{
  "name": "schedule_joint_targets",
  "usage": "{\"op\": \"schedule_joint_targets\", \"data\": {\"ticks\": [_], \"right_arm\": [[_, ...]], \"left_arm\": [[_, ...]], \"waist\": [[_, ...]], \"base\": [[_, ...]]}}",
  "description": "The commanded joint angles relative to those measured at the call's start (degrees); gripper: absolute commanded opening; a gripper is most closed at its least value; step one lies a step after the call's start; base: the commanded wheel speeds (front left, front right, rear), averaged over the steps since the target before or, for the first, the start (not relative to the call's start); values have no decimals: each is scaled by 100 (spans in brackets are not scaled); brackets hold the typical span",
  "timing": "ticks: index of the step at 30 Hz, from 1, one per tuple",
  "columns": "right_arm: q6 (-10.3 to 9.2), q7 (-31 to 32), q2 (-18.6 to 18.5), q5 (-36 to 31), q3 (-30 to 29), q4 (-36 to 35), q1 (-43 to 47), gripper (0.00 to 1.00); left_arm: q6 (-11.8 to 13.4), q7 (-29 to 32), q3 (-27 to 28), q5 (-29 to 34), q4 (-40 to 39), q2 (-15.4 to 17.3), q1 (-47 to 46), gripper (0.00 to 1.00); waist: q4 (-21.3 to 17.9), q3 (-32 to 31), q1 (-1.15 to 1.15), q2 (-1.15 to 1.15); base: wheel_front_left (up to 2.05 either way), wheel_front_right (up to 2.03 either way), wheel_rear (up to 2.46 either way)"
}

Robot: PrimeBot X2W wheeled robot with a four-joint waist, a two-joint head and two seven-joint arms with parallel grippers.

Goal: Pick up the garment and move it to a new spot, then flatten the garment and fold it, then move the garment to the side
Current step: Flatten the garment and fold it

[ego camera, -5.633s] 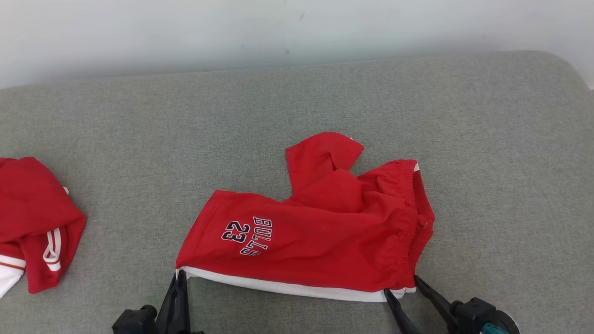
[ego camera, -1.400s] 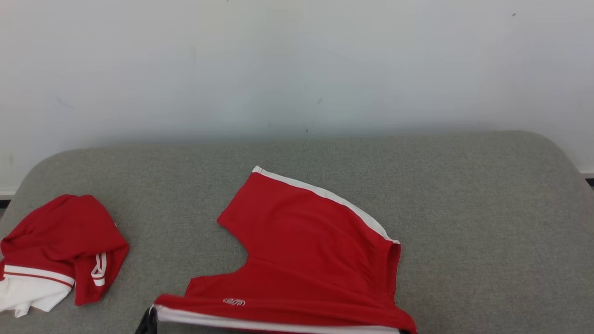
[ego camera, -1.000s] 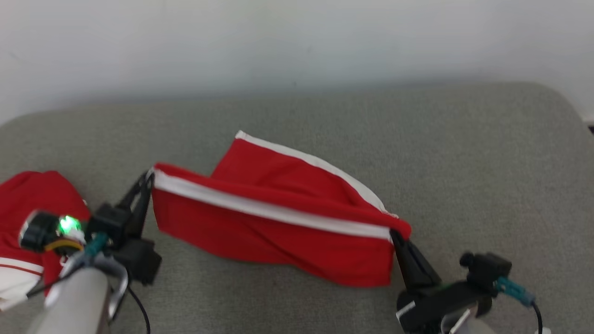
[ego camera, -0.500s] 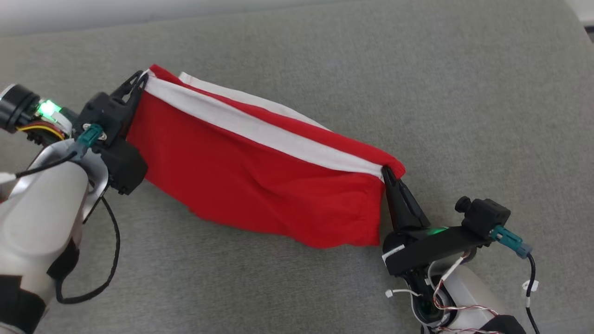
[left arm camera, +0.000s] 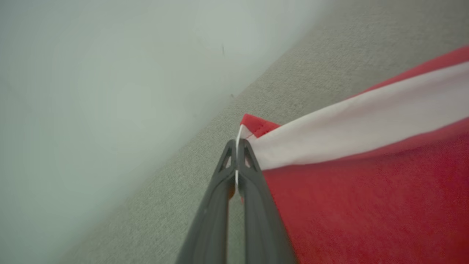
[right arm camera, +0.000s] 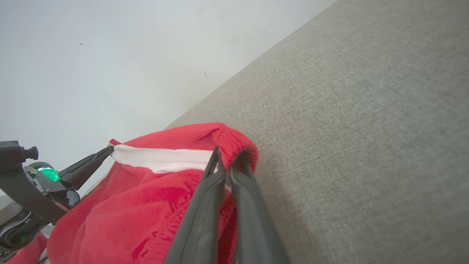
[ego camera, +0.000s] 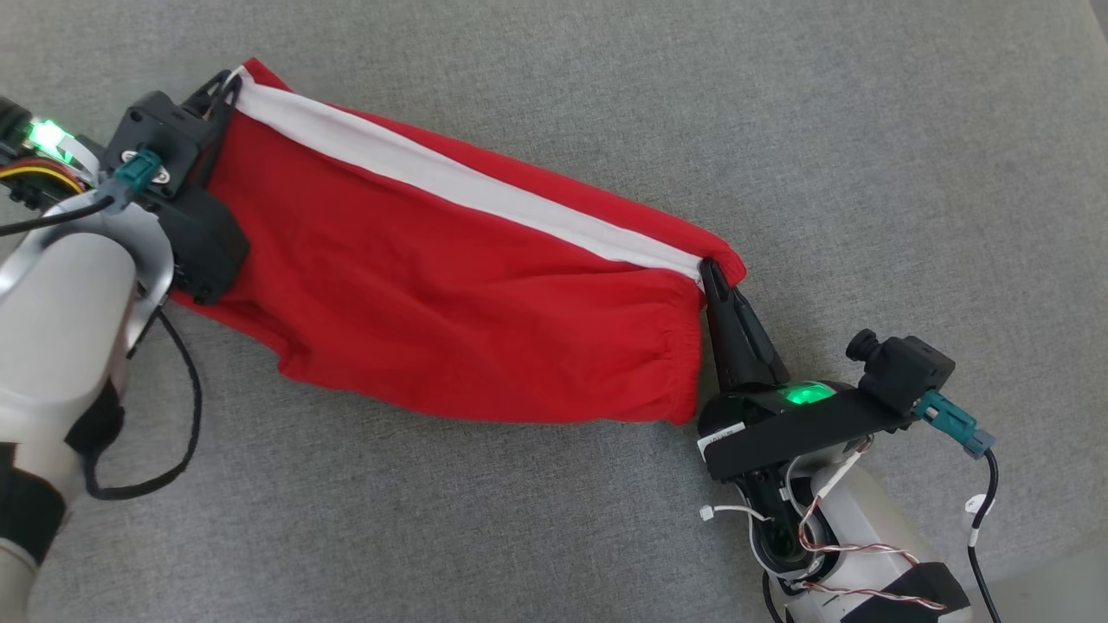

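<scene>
Above the grey cushion [ego camera: 606,519], left gripper [ego camera: 227,84] and right gripper [ego camera: 711,270] jaws clamp the garment [ego camera: 433,285].

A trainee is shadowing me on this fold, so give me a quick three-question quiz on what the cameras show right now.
1. True or false: the left gripper is open and clear of the red garment.
2. Where does the right gripper grip the garment? A) at the gathered waistband end, beside the stripe; B) mid-leg; C) nowhere.
3. What colour is the stripe running between the two grippers?
Key: 1 false, it is shut on a corner; 2 A; 3 white.
</scene>
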Motion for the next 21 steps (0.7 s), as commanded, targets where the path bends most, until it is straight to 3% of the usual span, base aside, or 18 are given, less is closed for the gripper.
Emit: {"op": "schedule_joint_targets", "data": {"ticks": [1,2,6,10,14,21], "right_arm": [[-13,4,8,-23,-49,113,37,62],[-13,5,22,-26,-52,139,48,100],[-13,5,23,-109,-133,95,66,100],[-13,3,-7,-399,-400,-63,218,100],[-13,3,31,-1125,-1055,-232,560,100],[-13,2,216,-2022,-1805,-247,969,100]], "left_arm": [[20,-29,19,-51,108,-64,-4,97],[20,-34,19,-69,180,-104,37,100],[115,-39,140,-150,276,-236,132,100],[443,-38,540,-340,70,-326,391,100],[740,-40,1137,-674,-179,-569,971,100],[808,-41,1653,-918,-166,-980,1770,100]], "waist": [[-24,41,-1,-1],[-15,30,-1,-1],[26,-25,-1,-1],[117,-163,-1,-1],[243,-444,-1,-1],[360,-717,-1,-1]], "base": [[0,0,0],[0,0,0],[0,0,0],[0,0,0],[0,0,0],[0,0,0]]}}
